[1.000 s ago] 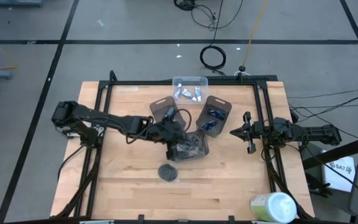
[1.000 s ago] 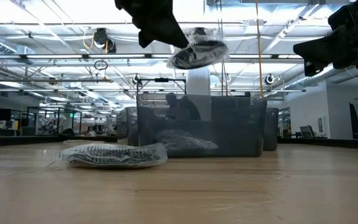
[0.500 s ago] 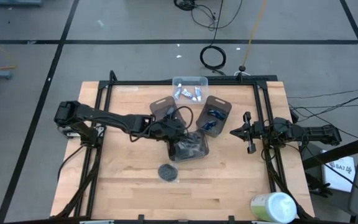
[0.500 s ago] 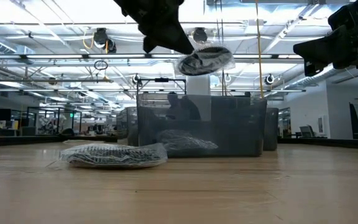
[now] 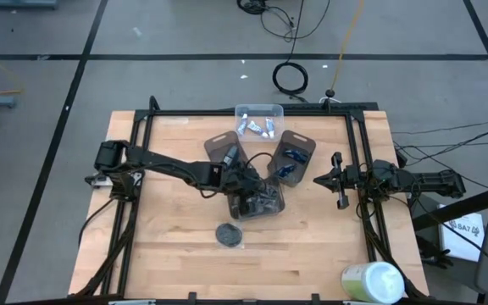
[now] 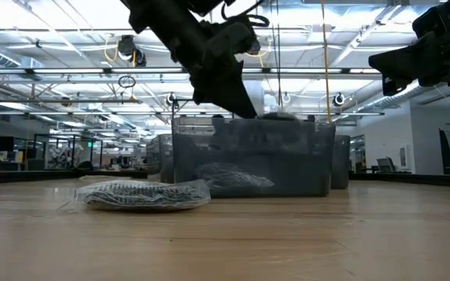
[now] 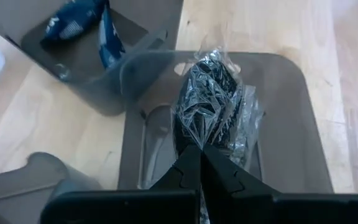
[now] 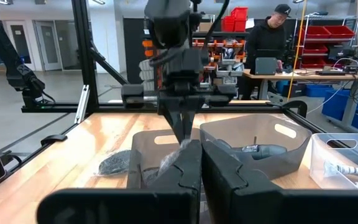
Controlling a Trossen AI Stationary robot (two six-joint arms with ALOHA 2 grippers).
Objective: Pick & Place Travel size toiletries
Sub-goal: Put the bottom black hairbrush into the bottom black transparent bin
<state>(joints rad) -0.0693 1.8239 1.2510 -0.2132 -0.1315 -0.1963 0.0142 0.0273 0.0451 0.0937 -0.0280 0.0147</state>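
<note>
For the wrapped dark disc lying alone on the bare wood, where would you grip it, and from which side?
Judging from these views, come straight down from above on the wrapped disc. It lies flat with open table around it. Pinch the loose wrap at one end or the rim, as the left gripper holds its own wrapped disc over the grey tray.

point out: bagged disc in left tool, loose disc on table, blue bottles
bagged disc (image 7: 209, 102), left wrist view, wrapped middle
loose disc (image 5: 230, 235), high view, centre
blue bottles (image 7: 79, 22), left wrist view, nearer bottle's body
</note>
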